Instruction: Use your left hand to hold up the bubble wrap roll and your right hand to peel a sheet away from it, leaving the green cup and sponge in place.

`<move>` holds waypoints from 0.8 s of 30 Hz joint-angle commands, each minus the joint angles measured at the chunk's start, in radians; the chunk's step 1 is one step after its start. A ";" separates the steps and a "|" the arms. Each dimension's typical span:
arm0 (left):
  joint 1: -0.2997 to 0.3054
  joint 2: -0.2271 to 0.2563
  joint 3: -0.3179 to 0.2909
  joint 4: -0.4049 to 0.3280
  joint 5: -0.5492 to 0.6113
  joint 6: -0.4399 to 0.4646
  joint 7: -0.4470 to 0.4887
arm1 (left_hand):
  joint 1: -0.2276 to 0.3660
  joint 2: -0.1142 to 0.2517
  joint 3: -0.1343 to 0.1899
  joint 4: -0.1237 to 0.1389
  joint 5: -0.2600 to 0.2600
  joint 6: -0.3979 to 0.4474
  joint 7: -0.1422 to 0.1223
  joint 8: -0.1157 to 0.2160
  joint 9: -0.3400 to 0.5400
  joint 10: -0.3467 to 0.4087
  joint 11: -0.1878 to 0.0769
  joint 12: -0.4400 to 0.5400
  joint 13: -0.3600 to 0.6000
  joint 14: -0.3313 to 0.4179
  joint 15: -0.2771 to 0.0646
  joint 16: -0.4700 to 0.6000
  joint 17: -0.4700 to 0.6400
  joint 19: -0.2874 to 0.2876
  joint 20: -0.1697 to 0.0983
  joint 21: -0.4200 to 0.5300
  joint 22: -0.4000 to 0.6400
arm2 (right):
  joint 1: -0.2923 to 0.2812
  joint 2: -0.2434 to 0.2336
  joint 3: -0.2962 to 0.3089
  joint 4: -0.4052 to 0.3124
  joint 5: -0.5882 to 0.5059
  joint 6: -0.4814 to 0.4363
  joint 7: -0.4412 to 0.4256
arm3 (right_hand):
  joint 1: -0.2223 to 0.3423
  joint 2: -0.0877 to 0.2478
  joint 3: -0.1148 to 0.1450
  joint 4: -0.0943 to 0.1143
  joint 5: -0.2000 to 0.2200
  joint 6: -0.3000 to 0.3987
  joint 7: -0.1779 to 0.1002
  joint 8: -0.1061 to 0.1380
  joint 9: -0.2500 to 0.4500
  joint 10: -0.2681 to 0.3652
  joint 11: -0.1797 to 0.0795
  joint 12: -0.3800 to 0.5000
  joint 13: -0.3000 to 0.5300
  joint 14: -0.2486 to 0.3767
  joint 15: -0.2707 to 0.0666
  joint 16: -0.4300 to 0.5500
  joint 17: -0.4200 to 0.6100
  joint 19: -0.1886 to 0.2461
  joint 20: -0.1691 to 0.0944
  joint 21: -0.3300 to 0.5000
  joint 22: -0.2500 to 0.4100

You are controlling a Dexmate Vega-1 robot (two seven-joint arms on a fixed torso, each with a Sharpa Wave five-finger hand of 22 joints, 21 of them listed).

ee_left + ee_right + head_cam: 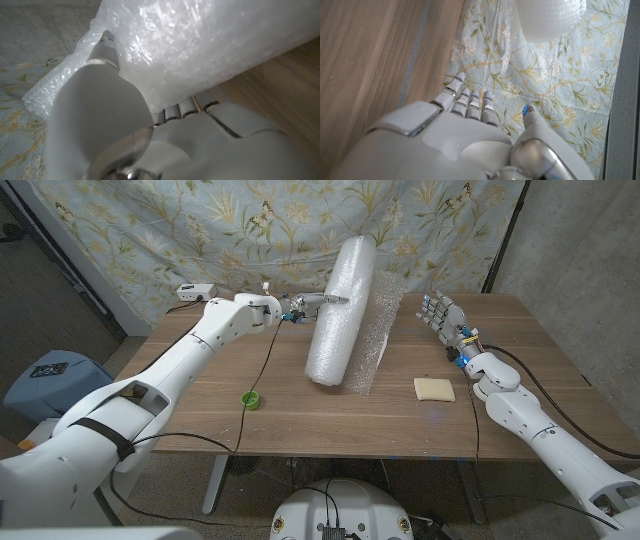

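The bubble wrap roll stands tilted at the middle of the table, its lower end on the wood and its upper end leaning to the right. My left hand grips it at its upper left side; the left wrist view shows my fingers pressed against the roll. A loose clear sheet hangs off the roll's right side. My right hand is raised to the right of the sheet, fingers spread, holding nothing. The green cup sits front left. The sponge lies front right.
A white box with a cable sits at the table's back left corner. A floral cloth hangs behind the table. A dark cable trails across the wood near my right arm.
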 commanded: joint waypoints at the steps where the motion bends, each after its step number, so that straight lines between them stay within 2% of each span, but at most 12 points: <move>1: 0.017 -0.028 -0.026 0.065 -0.095 -0.040 -0.035 | 0.094 0.104 0.019 0.005 0.011 0.011 -0.001 0.002 0.005 0.014 -0.003 0.002 0.007 0.041 -0.037 0.000 0.007 -0.008 -0.001 0.009 0.002 | -0.005 -0.016 -0.012 -0.023 -0.008 -0.018 0.012 | 0.001 0.002 0.002 -0.004 0.005 0.002 0.003 0.005 0.004 0.000 -0.001 0.005 0.006 0.001 0.003 0.004 0.000 -0.004 0.002 0.003 0.002; 9: 0.029 -0.045 -0.043 0.102 -0.148 -0.049 -0.064 | 0.091 0.105 0.020 0.005 0.013 0.008 -0.002 0.000 0.007 0.010 -0.002 -0.001 0.010 0.041 -0.037 -0.002 0.008 -0.010 -0.002 0.013 0.001 | -0.011 -0.025 -0.011 -0.032 -0.012 -0.021 0.006 | 0.001 0.002 0.001 -0.004 0.005 0.002 0.003 0.004 0.004 -0.001 0.000 0.005 0.006 0.001 0.004 0.004 0.000 -0.005 0.002 0.003 0.002; 24: 0.045 -0.085 -0.057 0.177 -0.204 -0.076 -0.104 | 0.088 0.105 0.021 0.003 0.016 0.008 -0.005 -0.002 0.010 0.011 -0.004 -0.004 0.016 0.037 -0.036 -0.007 0.012 -0.017 -0.002 0.019 0.000 | -0.057 -0.075 0.012 -0.121 -0.015 -0.057 -0.033 | 0.001 0.000 0.000 -0.006 0.004 0.002 0.006 0.005 0.004 0.000 0.003 0.005 0.006 0.003 0.011 0.005 0.000 -0.004 0.002 0.004 0.002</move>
